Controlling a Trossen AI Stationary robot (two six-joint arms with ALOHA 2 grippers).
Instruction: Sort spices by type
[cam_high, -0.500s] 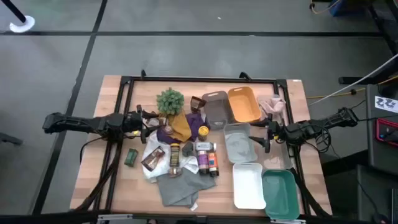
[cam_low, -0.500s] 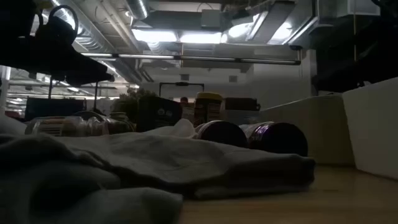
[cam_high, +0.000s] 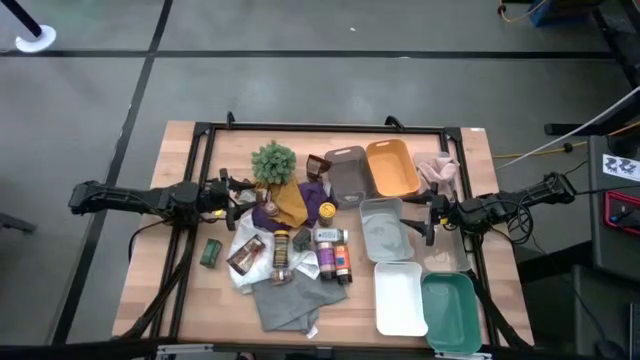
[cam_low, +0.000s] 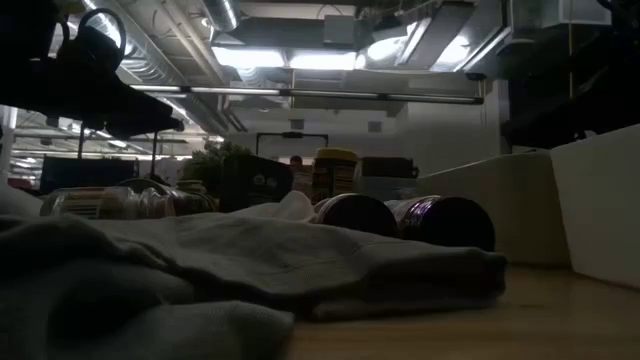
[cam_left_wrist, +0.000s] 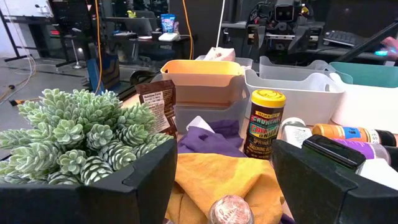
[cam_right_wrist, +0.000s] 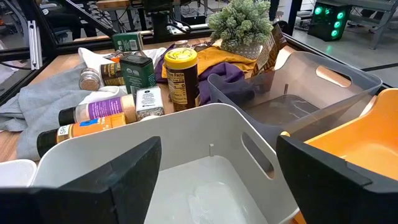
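Observation:
The spices lie clustered mid-table among cloths. In the high view I see a yellow-topped tin (cam_high: 327, 210), a green tin (cam_high: 211, 252), a brown foil packet (cam_high: 247, 255) and short bottles (cam_high: 332, 250) lying on their sides. My left gripper (cam_high: 238, 200) is open beside the plant (cam_high: 273, 162). In its wrist view (cam_left_wrist: 224, 171) the fingers frame a mustard cloth (cam_left_wrist: 230, 177) and a small round jar lid (cam_left_wrist: 230, 210), with the yellow-topped tin (cam_left_wrist: 264, 124) standing beyond. My right gripper (cam_high: 425, 215) is open, hovering at the light grey tray (cam_right_wrist: 205, 180).
Trays fill the table's right side: dark grey (cam_high: 345, 170), orange (cam_high: 392, 167), light grey (cam_high: 383, 228), white (cam_high: 399, 297) and teal (cam_high: 449, 310). A pink cloth (cam_high: 440, 170) lies by the orange tray. A grey cloth (cam_high: 285, 295) spreads near the front edge. Bare wood shows front left.

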